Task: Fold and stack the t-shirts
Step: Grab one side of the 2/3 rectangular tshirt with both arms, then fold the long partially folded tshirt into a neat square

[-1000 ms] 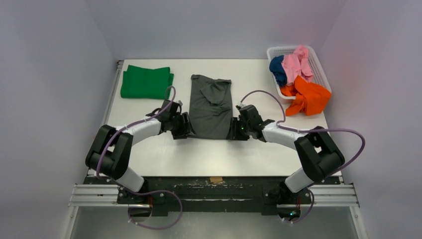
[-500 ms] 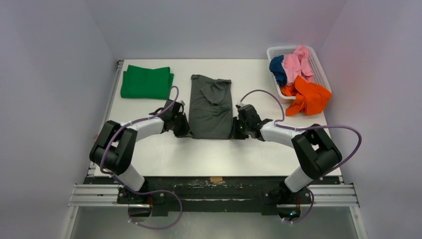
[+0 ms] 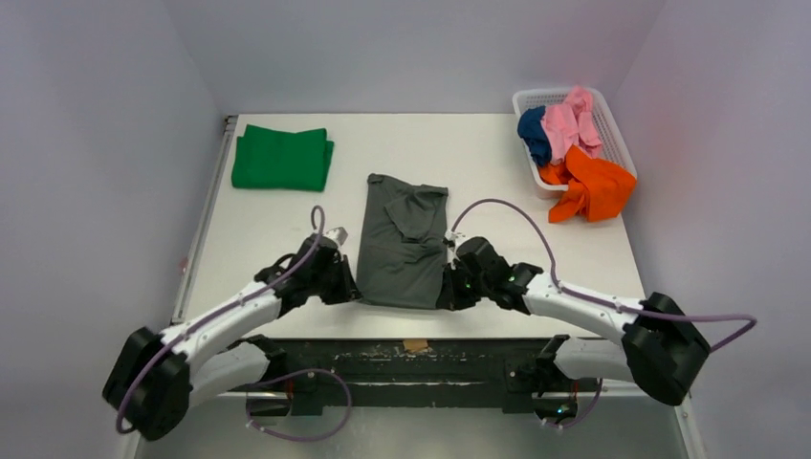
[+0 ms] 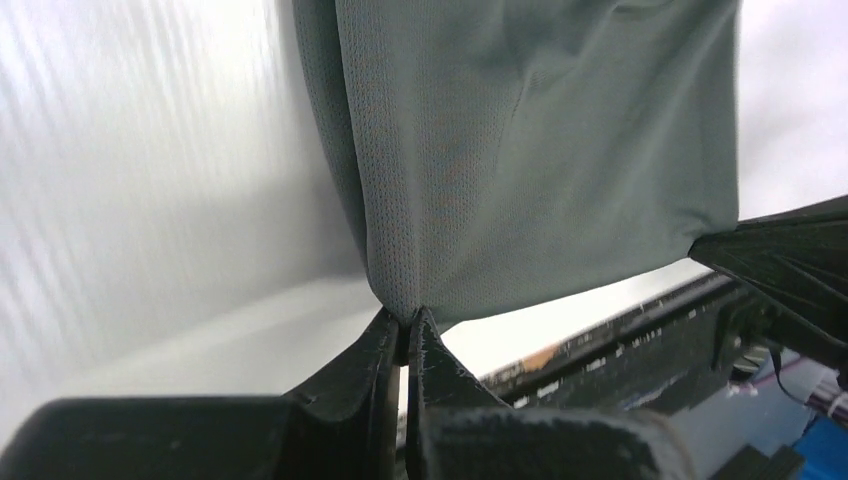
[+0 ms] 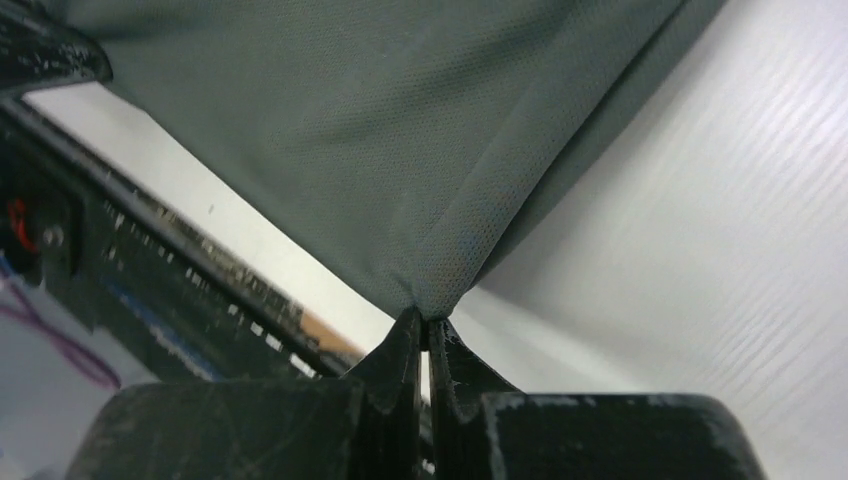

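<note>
Both clenching dark grey t-shirt [image 3: 402,244] corners: L gripper [image 4: 404,328], R gripper [image 5: 424,322] | risk: shallow tip bite slipping, skewing fold

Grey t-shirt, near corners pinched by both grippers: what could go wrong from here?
1. The left gripper and right gripper each hold only the very tip of a corner of the grey t-shirt; one could slip out, skewing the fold.
2. The shirt's near hem sits close to the near edge of the table; it might hang over it.
3. The tucked flap on top could fall open when lifted.
</note>
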`<state>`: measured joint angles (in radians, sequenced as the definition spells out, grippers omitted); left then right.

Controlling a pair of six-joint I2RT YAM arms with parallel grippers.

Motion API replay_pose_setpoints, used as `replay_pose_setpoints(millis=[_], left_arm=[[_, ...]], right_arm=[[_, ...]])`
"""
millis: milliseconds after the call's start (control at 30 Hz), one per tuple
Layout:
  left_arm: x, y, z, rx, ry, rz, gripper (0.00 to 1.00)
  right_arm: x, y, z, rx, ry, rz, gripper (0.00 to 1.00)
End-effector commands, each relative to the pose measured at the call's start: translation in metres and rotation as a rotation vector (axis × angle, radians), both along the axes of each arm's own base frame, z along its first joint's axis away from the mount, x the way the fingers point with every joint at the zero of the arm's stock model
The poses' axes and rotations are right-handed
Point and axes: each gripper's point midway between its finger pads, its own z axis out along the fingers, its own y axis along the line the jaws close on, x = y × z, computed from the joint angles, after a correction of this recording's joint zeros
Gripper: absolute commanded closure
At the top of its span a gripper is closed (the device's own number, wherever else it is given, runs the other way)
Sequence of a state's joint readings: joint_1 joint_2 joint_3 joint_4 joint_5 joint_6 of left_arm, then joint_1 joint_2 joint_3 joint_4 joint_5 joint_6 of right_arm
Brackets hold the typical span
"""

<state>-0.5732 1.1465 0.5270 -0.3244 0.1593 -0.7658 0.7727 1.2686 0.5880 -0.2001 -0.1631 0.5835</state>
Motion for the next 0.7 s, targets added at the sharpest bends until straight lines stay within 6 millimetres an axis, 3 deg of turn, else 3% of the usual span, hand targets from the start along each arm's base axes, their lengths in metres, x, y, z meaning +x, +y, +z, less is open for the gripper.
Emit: replay_pose_setpoints(millis=[0,100,167,267,500,667], left_arm=[[-0.043,0.025,0.011,-0.014,-0.006,0.056,1.00],[-0.055,0.030,0.038,-0.097,-0.088,0.053,1.00],[-0.054,0.029,0.062,-0.149,-0.163,0.041,1.00],[-0.044,0.027,0.091,-0.174,-0.255,0.038,1.00],[0.023,0.027,0.131,-0.008,-0.365,0.116,1.00],[0.076,0.020,0.148,0.005,-0.381,0.169,1.00]], right_arm=[[-0.053,0.000,0.018,0.050,0.057,0.111,1.00],[-0.058,0.003,0.048,0.134,0.001,0.129,1.00],[-0.052,0.007,0.077,0.197,-0.071,0.125,1.00],[-0.031,0.004,0.103,0.212,-0.163,0.030,1.00],[0.029,-0.012,0.128,0.092,-0.293,-0.146,1.00],[0.080,-0.028,0.138,0.099,-0.313,-0.249,1.00]])
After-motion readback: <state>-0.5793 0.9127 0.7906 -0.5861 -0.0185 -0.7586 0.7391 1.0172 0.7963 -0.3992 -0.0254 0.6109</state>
